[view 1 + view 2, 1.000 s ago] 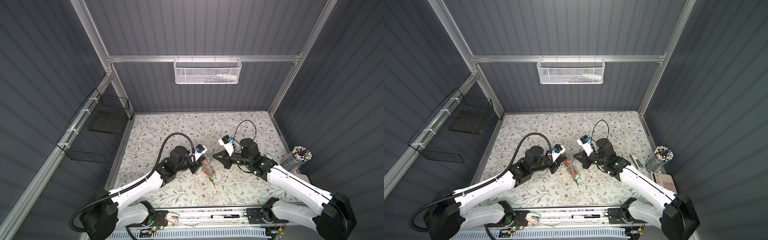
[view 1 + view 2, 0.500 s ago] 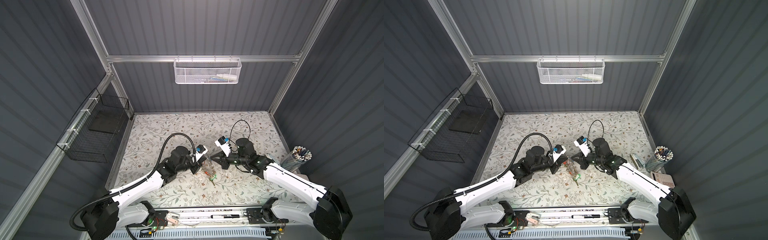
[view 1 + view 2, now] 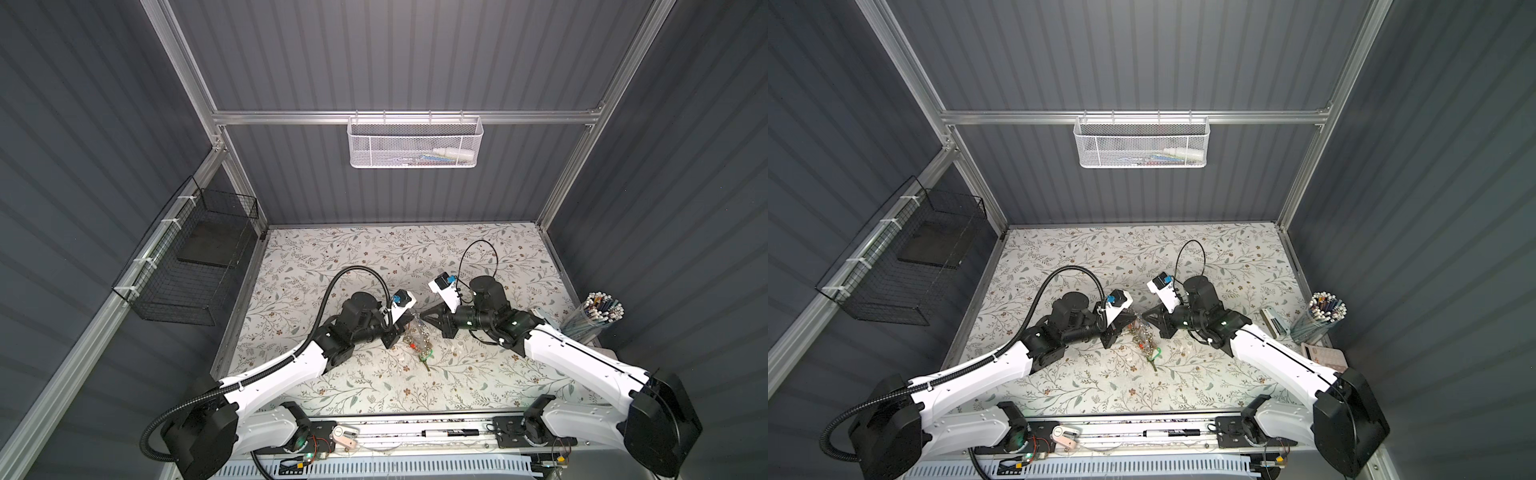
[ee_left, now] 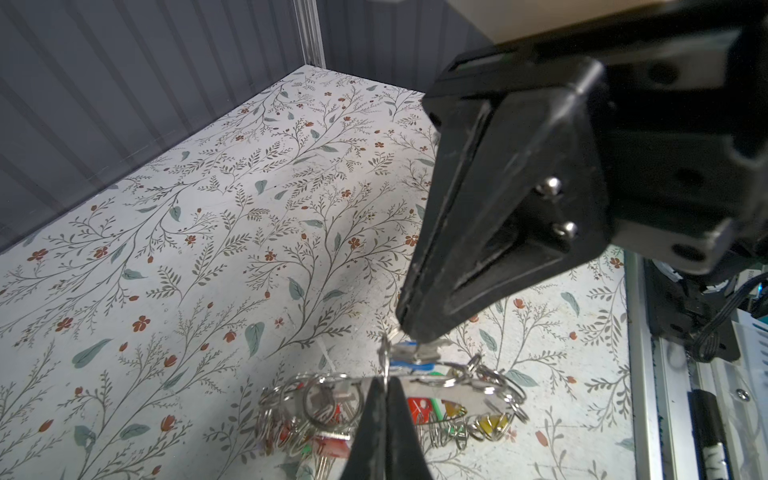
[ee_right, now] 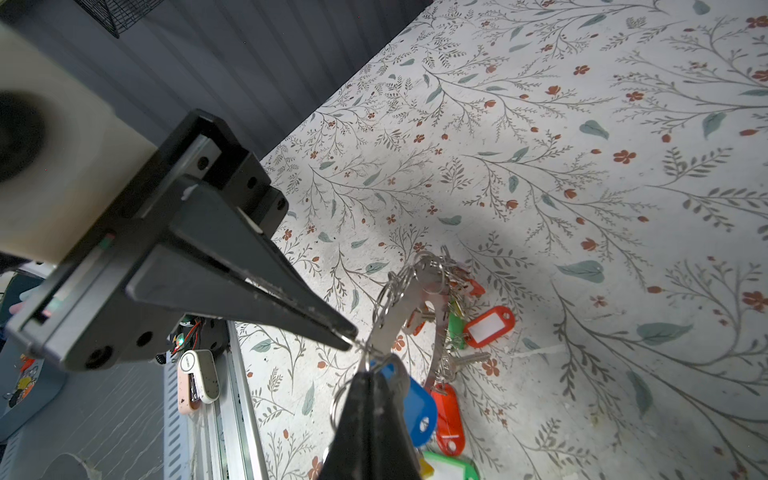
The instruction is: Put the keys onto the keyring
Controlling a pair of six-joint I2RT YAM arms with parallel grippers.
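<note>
Pinching a split ring (image 4: pixel 384 358) on the tilted keyring (image 5: pixel 400 309) with the closed left claw (image 5: pixel 351 335), well above the table (image 3: pixel 332 266). Clamping the keys (image 5: pixel 417 405) in the closed right claw (image 4: pixel 409 331), nose-to-nose, just beside that ring.

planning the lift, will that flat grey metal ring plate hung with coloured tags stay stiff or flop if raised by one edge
The flat grey metal ring plate itself looks rigid, so probably no flop. Its loosely hung coloured plastic tags and small silver split rings would likely swing and shift the balance.
</note>
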